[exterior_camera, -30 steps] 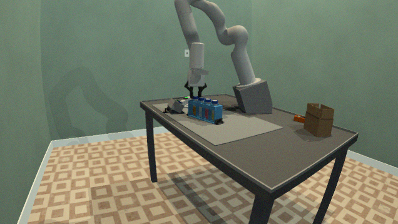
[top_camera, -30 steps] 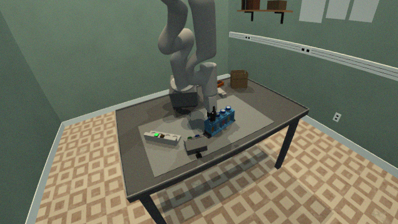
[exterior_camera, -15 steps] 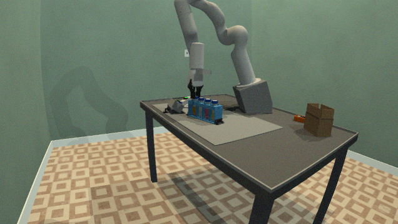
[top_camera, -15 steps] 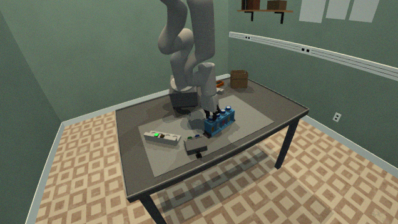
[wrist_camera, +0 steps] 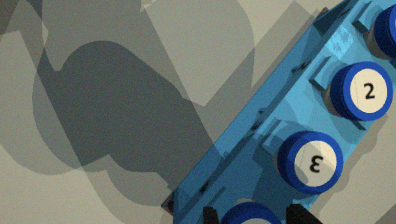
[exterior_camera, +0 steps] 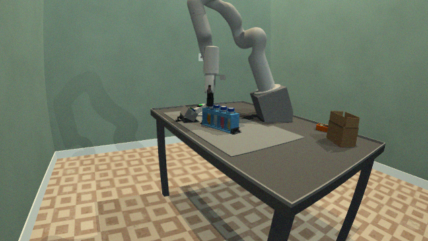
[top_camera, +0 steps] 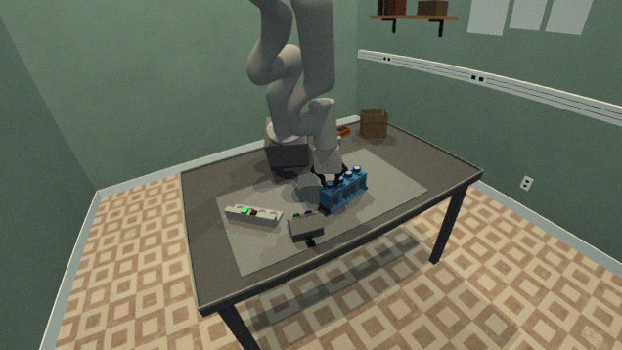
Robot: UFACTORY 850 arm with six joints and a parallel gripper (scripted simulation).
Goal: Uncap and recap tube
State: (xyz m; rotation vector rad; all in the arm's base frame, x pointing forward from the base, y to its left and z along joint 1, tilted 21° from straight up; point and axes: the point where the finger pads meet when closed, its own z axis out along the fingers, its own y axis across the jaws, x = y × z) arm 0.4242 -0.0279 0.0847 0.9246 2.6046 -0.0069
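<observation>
My gripper is partly open, its fingertips on either side of the cap of tube 4, with a gap at each side. That cap sits on its tube in the blue decapping station. The blue caps of tube 3, tube 2 and tube 1 are on their tubes. The white cap tray shows no cap in its nests. Its green lamp is lit; the amber lamp is dark.
The grey key housing, with the green READY key and blue CYCLE key, stands between tray and station. A brown box and an orange object lie farther off.
</observation>
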